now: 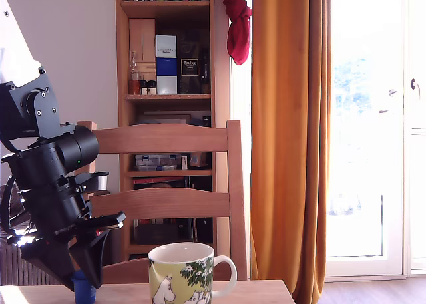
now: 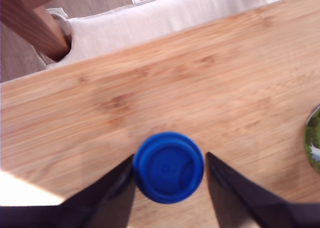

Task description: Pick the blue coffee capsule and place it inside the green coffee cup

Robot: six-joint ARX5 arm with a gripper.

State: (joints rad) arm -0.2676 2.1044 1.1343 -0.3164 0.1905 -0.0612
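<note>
On the exterior view's left we see our gripper (image 1: 83, 277) close in around the blue coffee capsule (image 2: 168, 166), which stands on the pale wooden counter (image 2: 200, 88). Rightward come the green coffee cup (image 1: 181, 275), a wooden chair (image 1: 166, 184) before a bookshelf (image 1: 166, 84), then an orange curtain (image 1: 289, 131) beside a bright window (image 1: 373, 118).

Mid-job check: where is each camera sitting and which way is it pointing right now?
Exterior view: low at table height, off the arm, facing a chair and bookshelf; the black arm fills its left, tool down at the blue coffee capsule, green coffee cup centre.
Wrist view: on the wrist, looking down at the wooden table; two dark fingers flank the capsule with their tips right at its sides.
Shared: capsule, cup (only an edge in the wrist view), table, tool.
</note>
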